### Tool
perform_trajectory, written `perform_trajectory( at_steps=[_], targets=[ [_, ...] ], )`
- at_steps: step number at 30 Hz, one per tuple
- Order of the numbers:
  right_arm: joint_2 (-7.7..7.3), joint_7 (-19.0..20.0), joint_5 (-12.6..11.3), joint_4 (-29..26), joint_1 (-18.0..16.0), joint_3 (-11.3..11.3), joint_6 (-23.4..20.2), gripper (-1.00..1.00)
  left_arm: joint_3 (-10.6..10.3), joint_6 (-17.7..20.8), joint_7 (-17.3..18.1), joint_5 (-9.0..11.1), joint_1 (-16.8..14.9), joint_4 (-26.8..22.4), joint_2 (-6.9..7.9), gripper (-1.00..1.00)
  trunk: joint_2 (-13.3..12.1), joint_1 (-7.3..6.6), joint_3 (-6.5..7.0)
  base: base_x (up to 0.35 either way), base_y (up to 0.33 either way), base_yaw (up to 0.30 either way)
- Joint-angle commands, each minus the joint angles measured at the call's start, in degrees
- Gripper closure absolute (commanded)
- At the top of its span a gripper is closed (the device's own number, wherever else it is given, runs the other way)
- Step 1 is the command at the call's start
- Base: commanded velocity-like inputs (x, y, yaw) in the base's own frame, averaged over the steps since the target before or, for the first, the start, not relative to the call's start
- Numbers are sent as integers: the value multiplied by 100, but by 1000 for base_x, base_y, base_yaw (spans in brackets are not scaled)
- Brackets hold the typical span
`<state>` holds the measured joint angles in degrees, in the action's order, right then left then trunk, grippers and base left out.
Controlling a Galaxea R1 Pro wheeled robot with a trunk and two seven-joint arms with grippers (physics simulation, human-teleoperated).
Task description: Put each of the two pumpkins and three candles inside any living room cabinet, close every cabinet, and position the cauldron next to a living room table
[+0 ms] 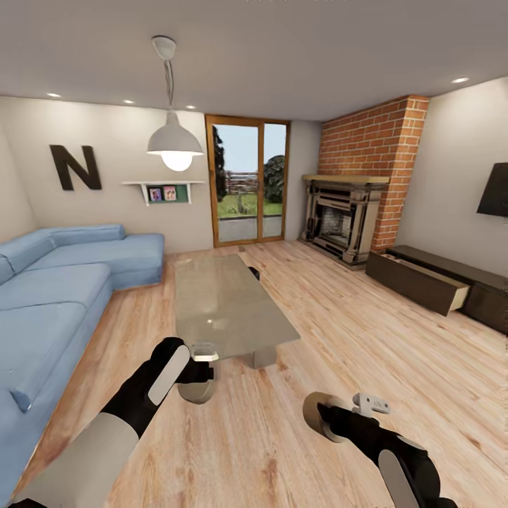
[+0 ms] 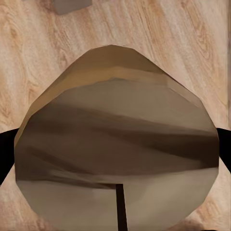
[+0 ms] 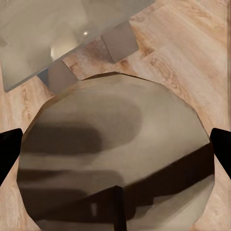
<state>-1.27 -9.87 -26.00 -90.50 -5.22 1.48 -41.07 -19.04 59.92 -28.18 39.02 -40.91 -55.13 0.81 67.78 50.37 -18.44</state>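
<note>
Down at 7 o'clock, the left gripper (image 1: 200,372) is clamped on a candle (image 1: 201,377); at 5 o'clock the right gripper (image 1: 319,416) grips another candle (image 1: 315,415), prob. so both go in one trip. Cabinet (image 1: 423,282) at 2 o'clock has a drawer pulled out, ready. Table (image 1: 233,310) sits dead ahead, w/ something small and dark, maybe the cauldron (image 1: 254,271), at its far edge.

Glossy grey-green glass top on table (image 1: 226,303), blocky grey legs. Pale honey wood-grain planks on floor (image 1: 339,339). Light blue sofa (image 1: 56,296). Dark brown cabinet (image 1: 437,282), paler beige inside its open drawer. Red-orange brick pattern on chimney (image 1: 370,152); grey ornate fireplace (image 1: 342,219) beneath. Black letter N (image 1: 74,167) on cream wall. White pendant lamp (image 1: 174,141). Beige-to-grey banded candle (image 2: 115,144) between black fingers (image 2: 6,154); same shading on second candle (image 3: 115,154).
</note>
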Motion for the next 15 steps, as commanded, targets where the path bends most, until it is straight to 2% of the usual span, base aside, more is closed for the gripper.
perform_trajectory(
  at_steps=[1,7,15],
  targets=[
    [-5,-59,-58,-5,-5,9,-15,100,-20,8,-58,61,-5,-9,7,100,5,0,-1,0,0,-184],
    [-5,-59,-63,2,-5,-8,-15,100,-21,8,-64,62,-3,-15,7,100,5,0,40,51,-4,-212],
    [-6,-59,-63,19,-5,-20,-15,100,-21,8,-65,59,1,-15,7,100,5,0,97,159,-98,-222]
  ],
)
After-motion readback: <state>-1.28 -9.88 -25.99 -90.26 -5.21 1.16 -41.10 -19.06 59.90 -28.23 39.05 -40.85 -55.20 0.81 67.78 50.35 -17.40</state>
